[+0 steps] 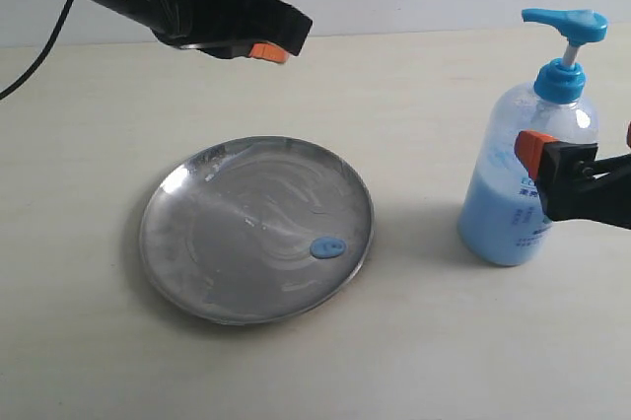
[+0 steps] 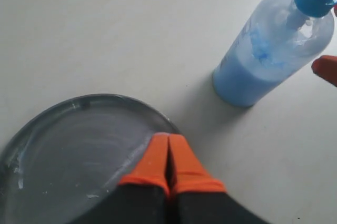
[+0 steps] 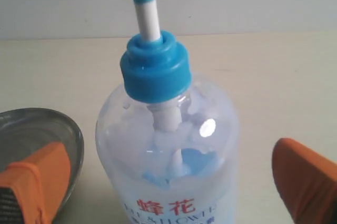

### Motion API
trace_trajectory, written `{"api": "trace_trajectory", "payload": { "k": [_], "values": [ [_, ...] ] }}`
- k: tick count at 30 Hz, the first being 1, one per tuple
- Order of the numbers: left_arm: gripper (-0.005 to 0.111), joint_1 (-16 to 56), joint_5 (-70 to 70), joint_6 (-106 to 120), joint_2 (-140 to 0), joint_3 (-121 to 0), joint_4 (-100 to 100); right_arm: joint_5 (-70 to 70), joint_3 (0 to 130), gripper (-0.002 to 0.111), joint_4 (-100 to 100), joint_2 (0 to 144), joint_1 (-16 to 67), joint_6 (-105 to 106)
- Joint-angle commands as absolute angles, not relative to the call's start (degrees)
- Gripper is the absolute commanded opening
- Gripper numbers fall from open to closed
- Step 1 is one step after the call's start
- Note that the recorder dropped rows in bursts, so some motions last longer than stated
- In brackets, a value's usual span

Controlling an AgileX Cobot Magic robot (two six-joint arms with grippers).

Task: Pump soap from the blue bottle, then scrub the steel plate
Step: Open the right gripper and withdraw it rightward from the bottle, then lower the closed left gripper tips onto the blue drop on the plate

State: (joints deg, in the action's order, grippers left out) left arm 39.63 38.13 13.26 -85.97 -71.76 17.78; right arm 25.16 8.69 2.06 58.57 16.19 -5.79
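The steel plate [image 1: 227,243] lies left of centre on the table, streaked with pale swirls. A small blob of light blue soap [image 1: 327,247] sits near its right rim. The blue bottle [image 1: 518,213] stands upright at the right, pump head [image 1: 567,24] raised. My right gripper [image 1: 582,152] is open and faces the bottle's shoulder [image 3: 168,145]. Each orange fingertip [image 3: 37,179] stands a little apart from the plastic. My left gripper [image 1: 268,52] hovers above the plate's far edge, its orange fingertips [image 2: 158,155] pressed together with nothing between them.
The pale tabletop [image 1: 414,105] runs back to a white wall. A black cable [image 1: 44,45] hangs at the far left. The plate's rim [image 3: 73,134] lies left of the bottle in the right wrist view.
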Motion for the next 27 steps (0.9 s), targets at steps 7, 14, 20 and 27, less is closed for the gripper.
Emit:
{"api": "trace_trajectory", "payload": {
  "k": [7, 14, 20, 27],
  "values": [
    [0.0, 39.93, 42.36, 13.31, -85.4, -71.63, 18.33, -12.35, 22.4, 0.088, 2.78, 48.69, 15.96, -5.98],
    [0.0, 39.93, 45.5, 13.31, -85.4, -71.63, 18.46, -31.62, 29.88, 0.049, 2.2, 48.16, 15.96, -3.87],
    [0.0, 39.93, 48.3, 13.31, -85.4, -71.54, 18.75, -43.74, 32.87, 0.022, 2.2, 48.16, 15.96, 0.85],
    [0.0, 39.93, 50.22, 13.31, -85.4, -71.1, 19.25, -48.57, 33.18, 0.0, 2.44, 46.49, 15.96, 3.49]
  ]
}}
